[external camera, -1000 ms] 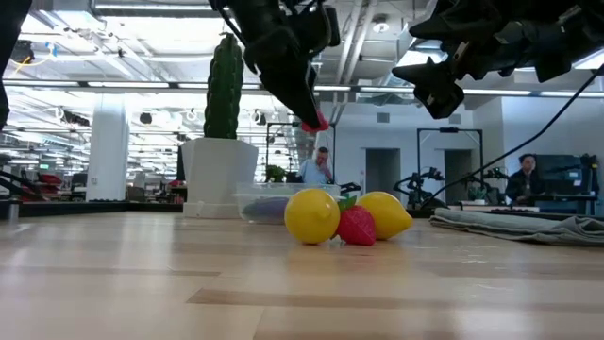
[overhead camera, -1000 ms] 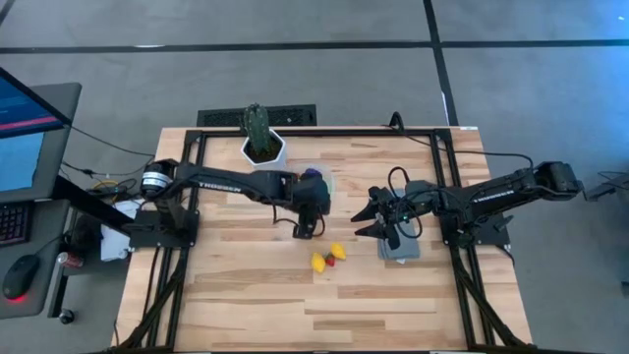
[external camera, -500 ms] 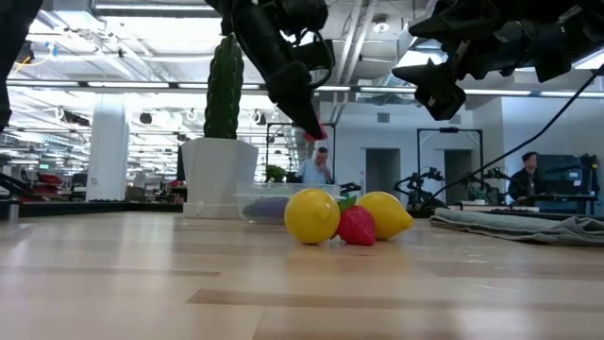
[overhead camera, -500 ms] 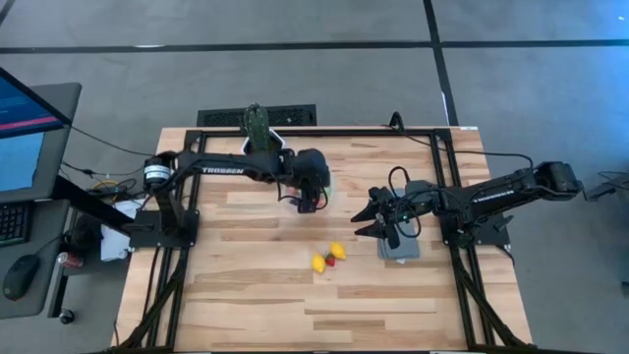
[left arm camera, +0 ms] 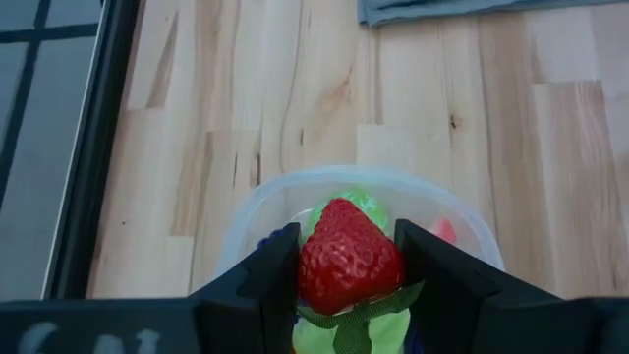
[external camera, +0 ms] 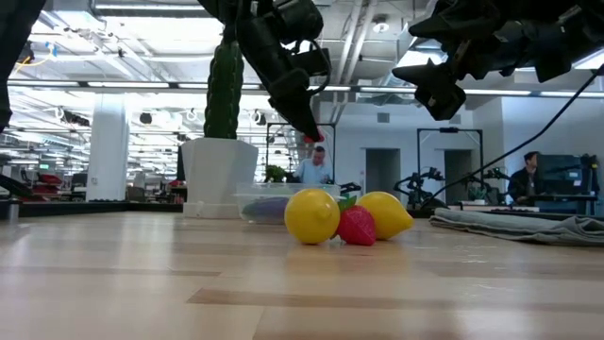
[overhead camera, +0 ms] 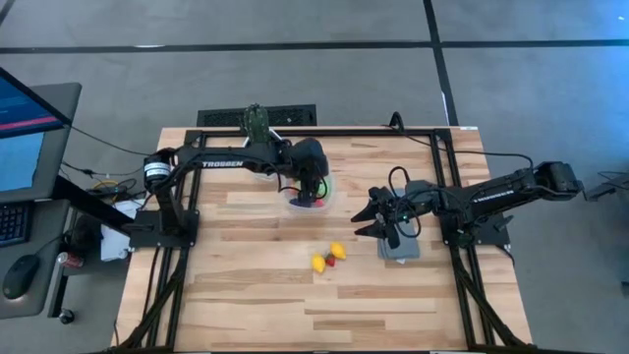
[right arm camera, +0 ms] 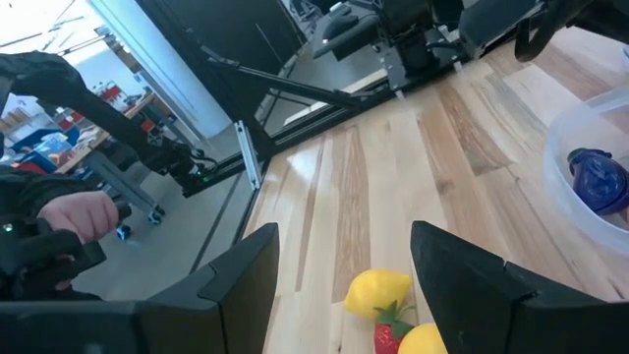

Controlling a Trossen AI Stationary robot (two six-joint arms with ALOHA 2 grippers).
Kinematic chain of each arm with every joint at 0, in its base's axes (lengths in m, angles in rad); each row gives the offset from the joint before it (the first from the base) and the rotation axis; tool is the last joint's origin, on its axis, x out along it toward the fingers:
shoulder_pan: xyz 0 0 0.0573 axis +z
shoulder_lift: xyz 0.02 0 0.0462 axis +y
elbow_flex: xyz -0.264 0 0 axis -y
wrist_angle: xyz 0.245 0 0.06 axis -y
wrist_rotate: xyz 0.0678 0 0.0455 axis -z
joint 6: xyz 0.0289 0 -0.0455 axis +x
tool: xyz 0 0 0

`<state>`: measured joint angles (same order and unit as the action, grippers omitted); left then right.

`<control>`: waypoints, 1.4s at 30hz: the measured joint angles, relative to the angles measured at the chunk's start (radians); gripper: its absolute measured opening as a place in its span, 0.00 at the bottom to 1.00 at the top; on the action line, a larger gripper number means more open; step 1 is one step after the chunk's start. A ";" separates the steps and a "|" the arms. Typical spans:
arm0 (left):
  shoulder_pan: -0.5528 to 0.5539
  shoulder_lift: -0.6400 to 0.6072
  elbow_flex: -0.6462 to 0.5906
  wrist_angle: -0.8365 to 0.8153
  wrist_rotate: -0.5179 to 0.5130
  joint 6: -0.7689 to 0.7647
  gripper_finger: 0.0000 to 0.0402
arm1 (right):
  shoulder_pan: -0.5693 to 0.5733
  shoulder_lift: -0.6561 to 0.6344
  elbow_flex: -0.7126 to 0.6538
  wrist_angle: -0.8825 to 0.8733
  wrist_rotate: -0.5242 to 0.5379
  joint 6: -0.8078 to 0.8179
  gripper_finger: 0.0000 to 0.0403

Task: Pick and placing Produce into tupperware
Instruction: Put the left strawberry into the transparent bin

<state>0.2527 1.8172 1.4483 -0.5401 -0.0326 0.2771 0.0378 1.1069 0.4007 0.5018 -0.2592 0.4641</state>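
My left gripper (overhead camera: 314, 200) hangs over the tupperware (overhead camera: 313, 189), a round clear tub near the white pot, and is shut on a red toy strawberry (left arm camera: 349, 258). In the left wrist view green and pink produce shows inside the tupperware (left arm camera: 246, 216) under the strawberry. Two yellow lemons (overhead camera: 318, 263) (overhead camera: 337, 250) and a second red strawberry (external camera: 357, 227) lie together on the wood at mid-table. My right gripper (overhead camera: 362, 218) hovers open, right of that group, with nothing between its fingers (right arm camera: 246, 285). My left gripper pinches the strawberry's two sides (left arm camera: 307, 265) between its two fingers. The fingers slant down from the table's left. The strawberry is lifted clear above the tupperware's opening, its green leaf end (left arm camera: 354, 317) toward the gripper and its tip pointing away.
A tall green cactus in a white pot (overhead camera: 262, 143) stands just behind the tupperware. A folded grey cloth (overhead camera: 399, 249) lies under the right arm. Bare wood stretches along the table's near side. People and workstations show in the room beyond.
My left gripper has swung toward the table's far edge with the strawberry still pinched, from the bare wood just in front of the tupperware to a spot above its opening. The produce on the table has not moved.
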 joint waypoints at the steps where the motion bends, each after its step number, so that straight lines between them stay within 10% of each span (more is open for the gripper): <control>1: 0.000 0.000 0.000 0.005 0.000 0.000 0.36 | 0.000 0.000 0.000 0.000 0.000 0.000 0.63; 42: -0.014 0.068 -0.132 0.200 0.080 -0.085 0.36 | 0.000 0.000 -0.001 0.001 0.026 0.000 0.63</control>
<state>0.2386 1.8847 1.3167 -0.3404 0.0475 0.1917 0.0380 1.1069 0.4000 0.5027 -0.2337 0.4644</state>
